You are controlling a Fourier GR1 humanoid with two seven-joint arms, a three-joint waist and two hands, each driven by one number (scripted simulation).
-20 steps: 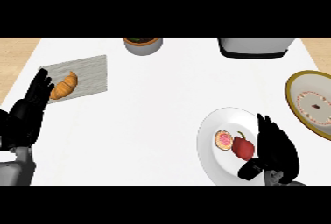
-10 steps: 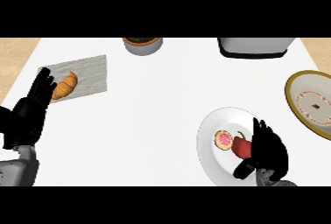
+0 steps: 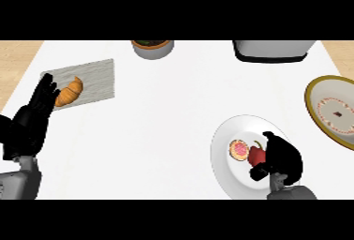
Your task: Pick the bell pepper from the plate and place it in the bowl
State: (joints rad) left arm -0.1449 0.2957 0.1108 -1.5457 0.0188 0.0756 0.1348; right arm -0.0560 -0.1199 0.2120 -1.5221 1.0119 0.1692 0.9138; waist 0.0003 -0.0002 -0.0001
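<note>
At the near right, the right hand (image 3: 282, 158) is reaching in from the lower edge over the white plate (image 3: 223, 138), with its grey forearm just showing below it. The bell pepper (image 3: 255, 156) is lying on that plate, a little right of the plate's middle. Its thin olive stem is pointing away from the robot, toward the far side of the counter, so its long axis seems to be running near to far. The hand is covering too much of it to be sure. The pepper is showing as a deep red, glossy, rounded lump, with only its left part visible. The black hand is sitting directly to the pepper's right and partly over it. Its fingers are curling round the far end by the stem and the thumb is hooking in under the near end, so the hand is closing round the pepper. A small round pastry with a pink top (image 3: 239, 149) is lying on the plate, touching the pepper's left side.

At the near left edge, the left hand (image 3: 31, 121) is resting with straight fingers pointing up, holding nothing.

Farther off at the right edge, the bowl (image 3: 313, 89), yellow-rimmed, is standing apart from the plate. At the far left, a croissant (image 3: 70, 91) is lying on a grey mat (image 3: 97, 77), just beside the left fingertips. At the far edge, a grey pot (image 3: 152, 50) and a grey appliance (image 3: 273, 50) are standing
</note>
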